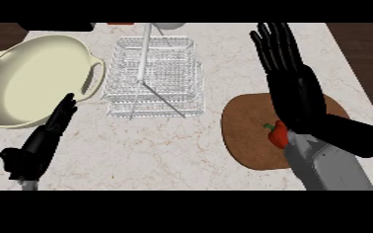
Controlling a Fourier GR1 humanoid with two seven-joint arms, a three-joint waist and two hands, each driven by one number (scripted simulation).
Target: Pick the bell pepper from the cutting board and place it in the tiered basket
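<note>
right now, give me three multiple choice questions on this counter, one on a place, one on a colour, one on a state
1. Where does the bell pepper lie?
A. in the wire basket
B. on the cutting board
C. in the cream pan

2. What colour is the bell pepper?
A. red
B. yellow
C. purple

3. How is the right hand?
A. curled round the pepper
B. open, fingers straight
C. inside the basket

Answers:
1. B, it sits on the round brown cutting board, partly hidden by the right forearm.
2. A, its skin is red with a green stem.
3. B, the fingers point straight up the view and hold nothing.
</note>
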